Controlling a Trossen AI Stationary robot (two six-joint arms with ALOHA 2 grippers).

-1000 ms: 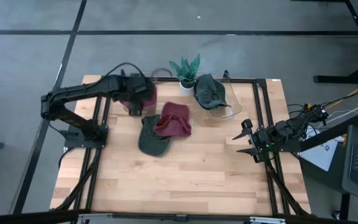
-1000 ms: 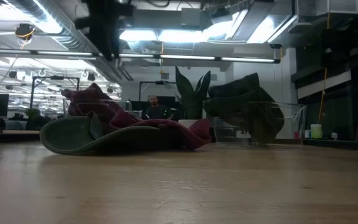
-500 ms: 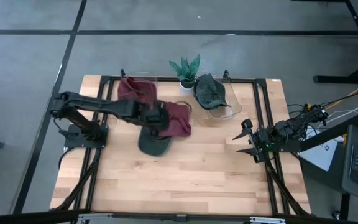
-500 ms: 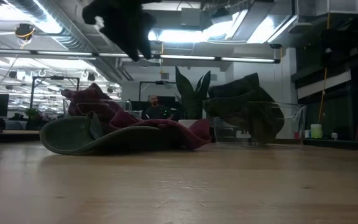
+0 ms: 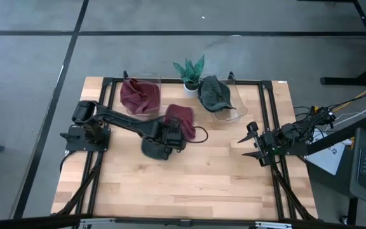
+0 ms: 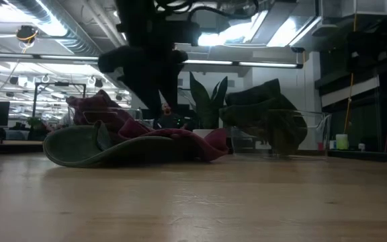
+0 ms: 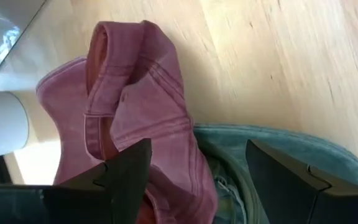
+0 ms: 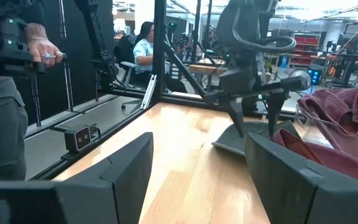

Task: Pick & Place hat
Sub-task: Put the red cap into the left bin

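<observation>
Two hats lay overlapped mid-bench: maroon hat (image 5: pixel 180 118) atop green hat (image 5: pixel 155 149). Left pincer (image 5: pixel 172 134) hovered over them, fingers spread wide, holding nothing. Right pincer (image 5: pixel 249 141) waited at bench's right edge, open, empty.

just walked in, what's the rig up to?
Hat sorting. The left tool, open, hangs over a maroon hat lying partly on a green hat mid-table, holding nothing. Another maroon hat sits in a clear bin at the back, a dark green hat in the bin beside it. The right tool waits, open, at the table's right edge.
</observation>
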